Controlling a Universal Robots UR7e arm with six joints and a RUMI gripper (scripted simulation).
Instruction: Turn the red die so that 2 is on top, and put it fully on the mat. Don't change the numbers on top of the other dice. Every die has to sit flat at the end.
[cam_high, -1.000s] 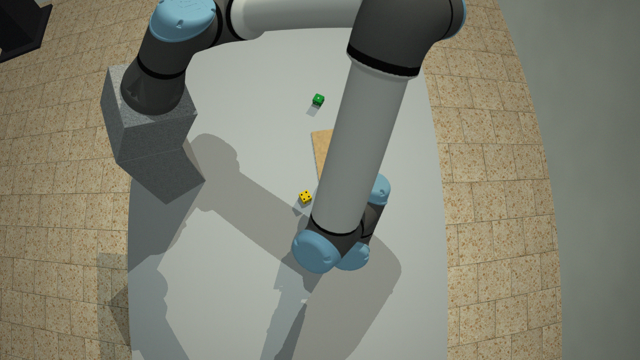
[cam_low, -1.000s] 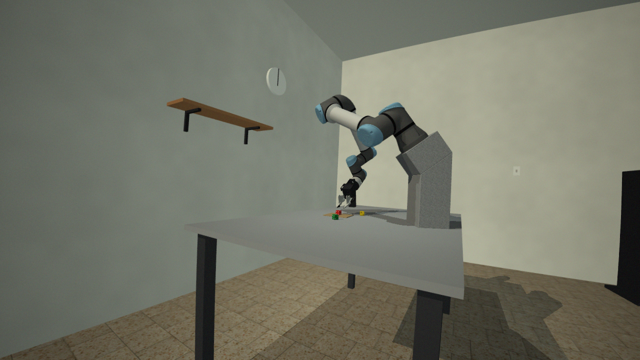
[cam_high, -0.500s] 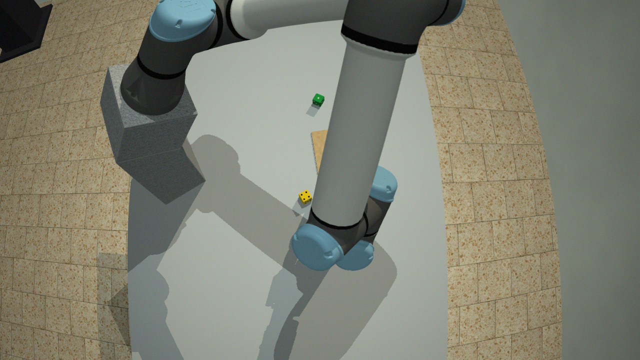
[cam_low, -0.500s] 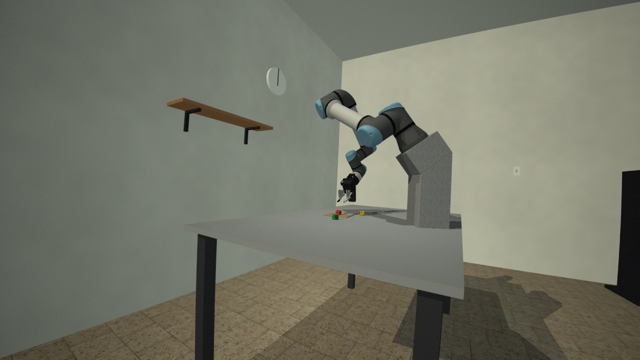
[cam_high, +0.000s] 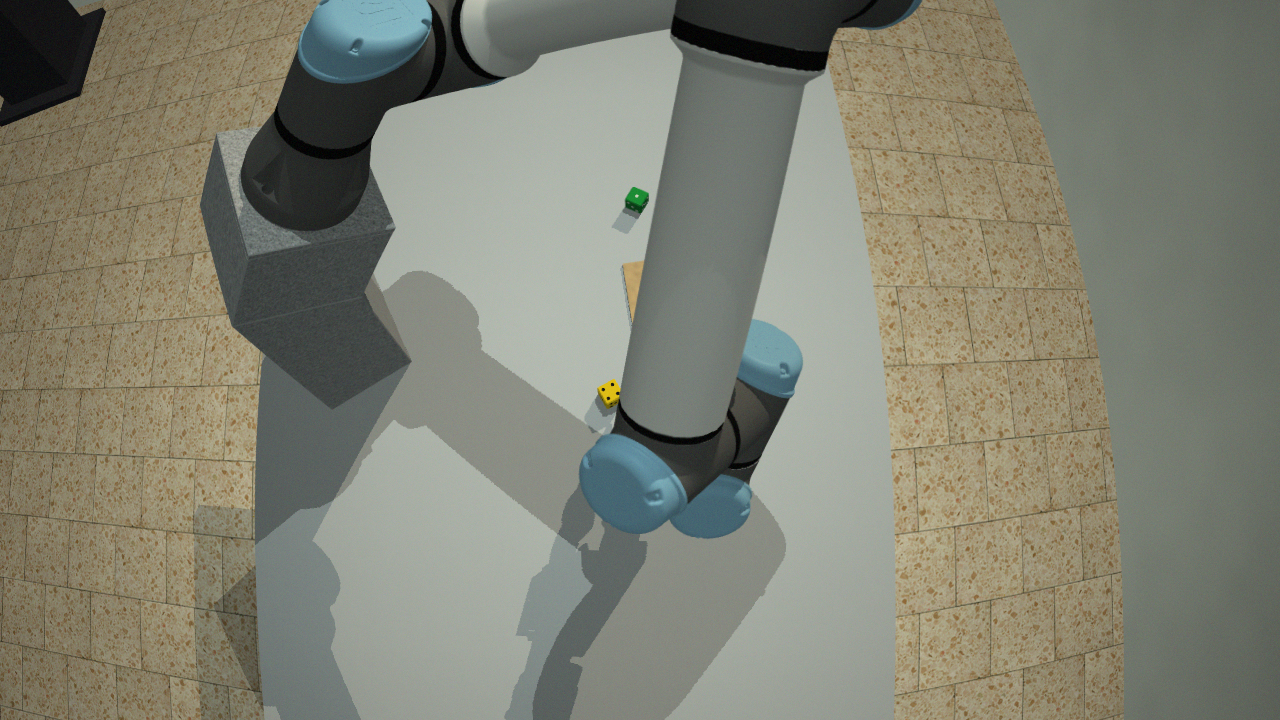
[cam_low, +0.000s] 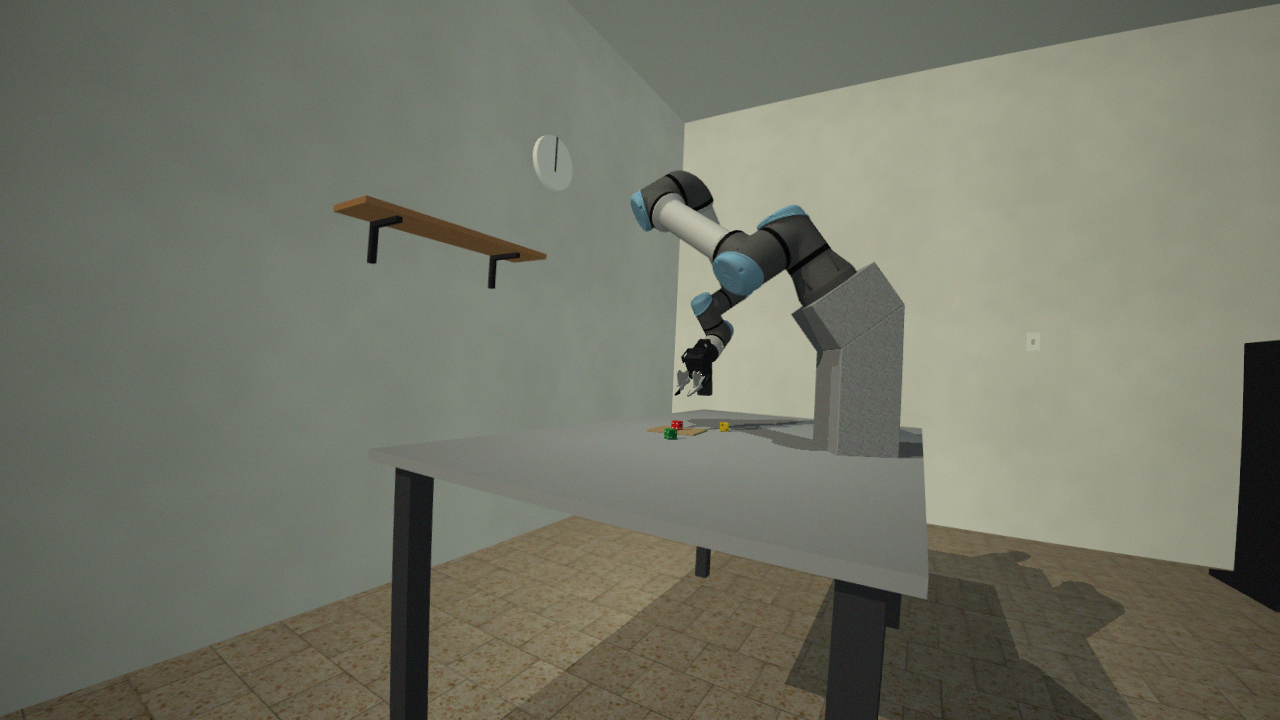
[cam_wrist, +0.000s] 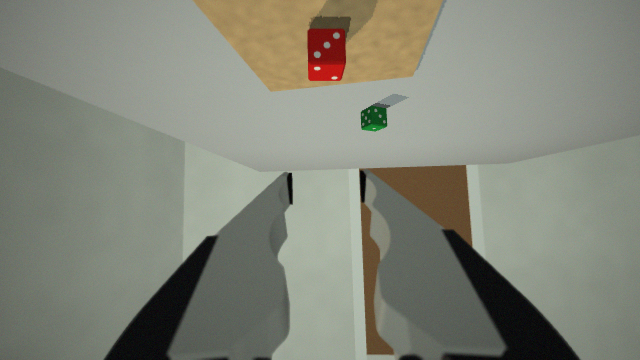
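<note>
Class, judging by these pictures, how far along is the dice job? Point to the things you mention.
Done, it appears: the red die (cam_low: 676, 424) (cam_wrist: 327, 47) sits flat, 2 up, fully on the mat (cam_high: 631, 286) (cam_low: 693, 432) (cam_wrist: 250, 40). The green die (cam_high: 636, 198) (cam_low: 669, 433) (cam_wrist: 374, 118) shows 1 and the yellow die (cam_high: 609, 393) (cam_low: 724, 427) 4; their starting numbers can't be confirmed. In hand: nothing; the gripper (cam_low: 684, 392) (cam_wrist: 325, 173) is open above the table (cam_high: 501, 205) (cam_low: 626, 474) (cam_wrist: 150, 95). Left: probably only a final check.

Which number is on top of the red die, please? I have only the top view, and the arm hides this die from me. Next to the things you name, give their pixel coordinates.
Observer: The wrist view shows 2 on top of the red die (cam_low: 676, 424) (cam_wrist: 326, 54).
Operator: And is it completely on the mat?
Observer: Yes, its base is inside the edges of the mat (cam_high: 633, 284) (cam_low: 694, 432) (cam_wrist: 250, 40).
Operator: Does the gripper hold something?
Observer: No, the gripper (cam_low: 684, 393) (cam_wrist: 325, 173) has its fingers apart with nothing between them.
</note>
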